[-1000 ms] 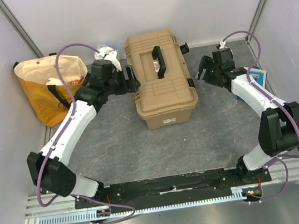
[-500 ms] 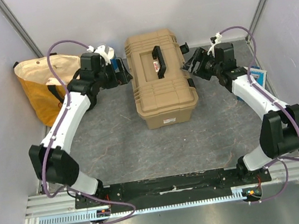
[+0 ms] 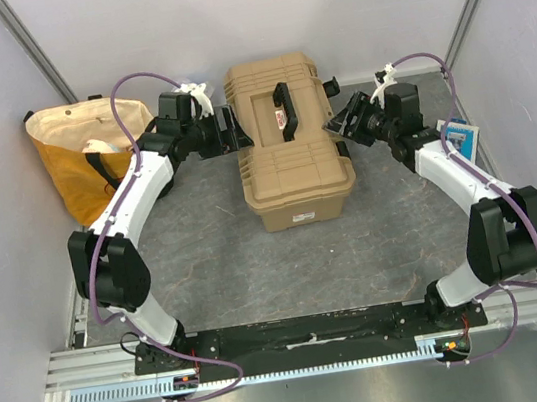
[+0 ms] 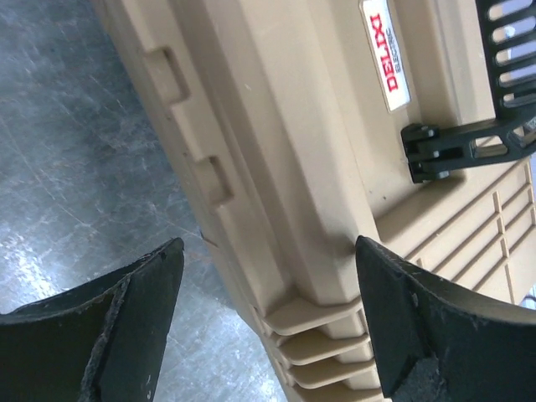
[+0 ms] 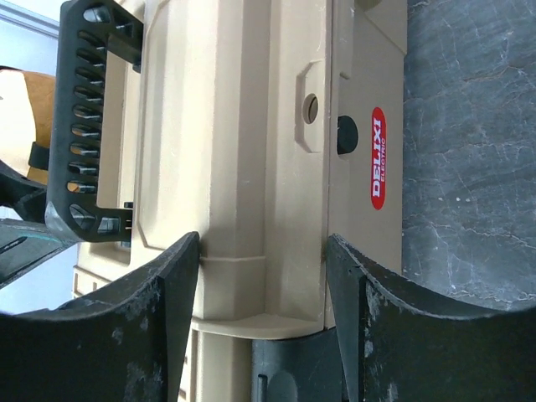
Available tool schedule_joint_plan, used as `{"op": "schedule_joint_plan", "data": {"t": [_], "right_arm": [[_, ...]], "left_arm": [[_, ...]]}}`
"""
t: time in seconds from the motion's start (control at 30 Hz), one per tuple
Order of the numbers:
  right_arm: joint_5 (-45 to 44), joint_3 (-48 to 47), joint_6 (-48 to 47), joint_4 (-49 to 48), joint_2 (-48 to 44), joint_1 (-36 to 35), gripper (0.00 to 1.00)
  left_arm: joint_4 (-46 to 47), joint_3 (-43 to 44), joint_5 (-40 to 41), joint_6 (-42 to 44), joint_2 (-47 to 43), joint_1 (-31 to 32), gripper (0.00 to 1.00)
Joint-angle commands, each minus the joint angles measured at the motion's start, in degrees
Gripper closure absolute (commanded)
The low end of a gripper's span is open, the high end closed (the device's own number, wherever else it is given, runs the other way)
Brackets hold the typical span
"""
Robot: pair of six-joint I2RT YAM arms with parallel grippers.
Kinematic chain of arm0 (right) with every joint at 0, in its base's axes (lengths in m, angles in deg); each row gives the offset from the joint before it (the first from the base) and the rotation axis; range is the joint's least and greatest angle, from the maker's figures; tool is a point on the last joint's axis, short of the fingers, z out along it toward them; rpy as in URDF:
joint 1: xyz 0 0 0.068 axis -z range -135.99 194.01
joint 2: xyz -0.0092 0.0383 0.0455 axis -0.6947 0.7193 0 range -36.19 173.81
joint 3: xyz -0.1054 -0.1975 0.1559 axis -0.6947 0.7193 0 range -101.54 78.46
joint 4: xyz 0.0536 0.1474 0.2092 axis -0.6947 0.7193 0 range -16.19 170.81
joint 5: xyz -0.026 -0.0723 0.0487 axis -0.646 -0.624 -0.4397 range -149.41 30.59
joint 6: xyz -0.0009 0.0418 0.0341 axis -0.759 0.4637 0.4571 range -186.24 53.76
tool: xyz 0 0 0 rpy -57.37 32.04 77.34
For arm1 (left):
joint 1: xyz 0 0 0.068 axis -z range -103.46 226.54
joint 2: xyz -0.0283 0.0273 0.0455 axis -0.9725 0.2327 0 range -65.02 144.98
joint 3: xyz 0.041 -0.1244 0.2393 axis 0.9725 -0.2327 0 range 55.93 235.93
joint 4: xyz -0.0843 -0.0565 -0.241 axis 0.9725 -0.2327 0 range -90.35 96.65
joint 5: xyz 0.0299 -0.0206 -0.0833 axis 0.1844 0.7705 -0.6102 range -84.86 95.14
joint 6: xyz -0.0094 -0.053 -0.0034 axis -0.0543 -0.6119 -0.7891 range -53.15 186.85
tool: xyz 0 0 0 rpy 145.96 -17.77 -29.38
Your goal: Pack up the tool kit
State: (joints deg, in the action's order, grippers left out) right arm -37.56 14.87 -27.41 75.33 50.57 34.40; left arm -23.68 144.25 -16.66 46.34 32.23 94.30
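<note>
Yellow bag: stands at the far left of the counter, beside your left arm. It is not part of the job.

Left pincer: spread wide and holding nothing. It sits just beside the toolbox's left long side. In the wrist view, one finger hangs over the counter and the other over the lid edge.

Toolbox: sits mid-counter with its lid down and its black handle on top. Its long axis runs from near you toward the back wall. No loose tools are in view.

Right pincer: its fingers straddle a raised block on the toolbox's right long side, close against it on both faces. You cannot tell from here whether it is pinching yet.

Blue-white packet: lies at the far right, well apart from the box.

What the next move turns on: the box lies between your two pincers, and each faces inward at its far half. Both are about equally close, so any lift or latch work would likely come across the short axis.
</note>
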Motion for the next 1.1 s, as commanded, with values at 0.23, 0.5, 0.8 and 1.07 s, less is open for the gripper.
{"op": "schedule_joint_plan", "data": {"t": [0.23,0.5,0.8,1.07], "right_arm": [[13.3,12.0,0.0,2.8,-6.8,-14.7,0.38],[3.5,10.0,-2.2,12.5,-14.0,-18.8,0.38],[-15.4,-4.3,0.9,20.3,-10.5,-11.1,0.25],[-13.1,-0.6,7.0,15.6,-9.9,1.8,0.22]], "left_arm": [[-0.3,-11.6,-2.8,0.0,-10.3,0.2,0.16],[-6.8,-20.4,5.3,4.0,-26.4,0.1,0.18],[-6.8,-10.2,15.6,7.8,-25.2,0.0,0.13],[-7.5,-1.4,19.1,7.0,-16.0,-1.1,0.11]]}}
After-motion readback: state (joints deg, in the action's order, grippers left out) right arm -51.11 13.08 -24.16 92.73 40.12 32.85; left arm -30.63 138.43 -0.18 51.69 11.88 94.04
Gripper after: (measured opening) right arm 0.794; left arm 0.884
